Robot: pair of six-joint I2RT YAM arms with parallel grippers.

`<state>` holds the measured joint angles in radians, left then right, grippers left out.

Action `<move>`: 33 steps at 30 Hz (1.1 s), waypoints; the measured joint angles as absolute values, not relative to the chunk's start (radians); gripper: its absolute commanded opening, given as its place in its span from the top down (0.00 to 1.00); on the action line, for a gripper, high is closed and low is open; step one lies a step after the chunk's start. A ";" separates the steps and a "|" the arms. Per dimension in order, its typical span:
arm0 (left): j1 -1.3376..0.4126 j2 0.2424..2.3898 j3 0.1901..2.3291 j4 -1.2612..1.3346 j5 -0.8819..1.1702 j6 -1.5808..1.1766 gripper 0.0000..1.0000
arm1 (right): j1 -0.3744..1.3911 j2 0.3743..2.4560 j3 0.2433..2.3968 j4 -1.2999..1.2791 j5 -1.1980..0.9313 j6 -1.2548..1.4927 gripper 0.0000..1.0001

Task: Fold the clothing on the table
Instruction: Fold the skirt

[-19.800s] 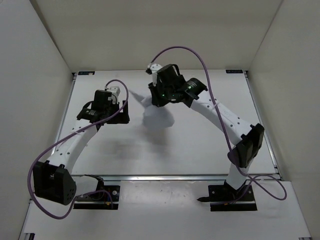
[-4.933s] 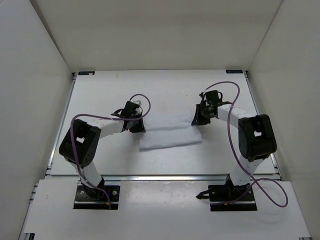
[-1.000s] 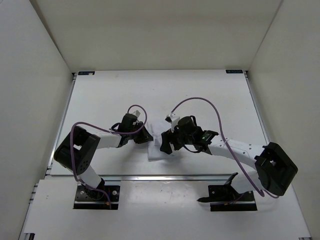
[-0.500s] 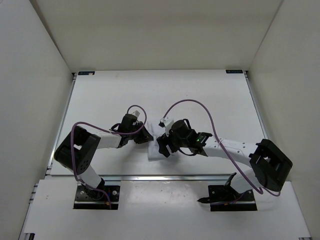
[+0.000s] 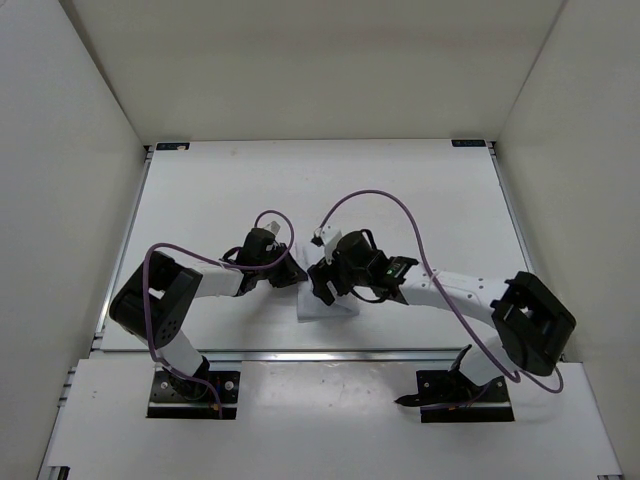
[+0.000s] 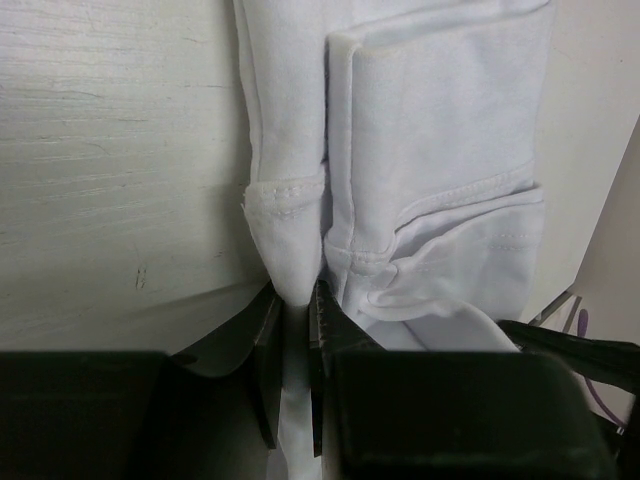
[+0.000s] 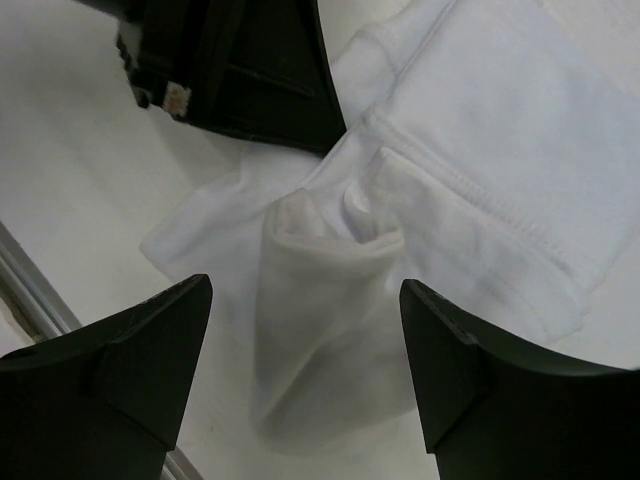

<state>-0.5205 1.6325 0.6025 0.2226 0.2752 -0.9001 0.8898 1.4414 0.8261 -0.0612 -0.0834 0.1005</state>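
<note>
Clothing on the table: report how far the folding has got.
Done: the clothing lies doubled into a narrow, layered stack. In hand: the left gripper pinches a hemmed edge; the right gripper hangs open over a bunched flap. Left: flatten that flap and let go.

White walls (image 5: 320,70) on three sides — matte; dark tabs (image 5: 172,146) at far corners.

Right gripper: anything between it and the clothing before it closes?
Nothing visible. The right gripper hangs directly over the clothing, with a bunched fold lying between its open jaws. The left gripper pinches the cloth's edge off to one side, close beside the right gripper but not under it.
</note>
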 measured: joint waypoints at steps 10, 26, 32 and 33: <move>-0.521 1.633 0.577 0.271 0.282 -0.926 0.91 | 0.897 1.534 0.838 -0.075 -0.086 0.113 0.84; -0.541 1.633 0.513 0.368 0.324 -1.013 0.92 | 0.991 1.402 0.797 0.078 0.069 0.107 1.00; -0.541 1.632 0.483 0.406 0.344 -1.051 0.91 | 1.051 1.448 0.736 0.091 0.027 0.132 0.64; -0.541 1.632 0.480 0.412 0.346 -1.056 0.91 | 1.058 1.456 0.727 0.092 0.013 0.141 0.53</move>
<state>-0.5407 1.6321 0.4801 0.4122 0.3458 -1.0557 1.0576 1.4563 0.7273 0.0917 0.0132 0.1406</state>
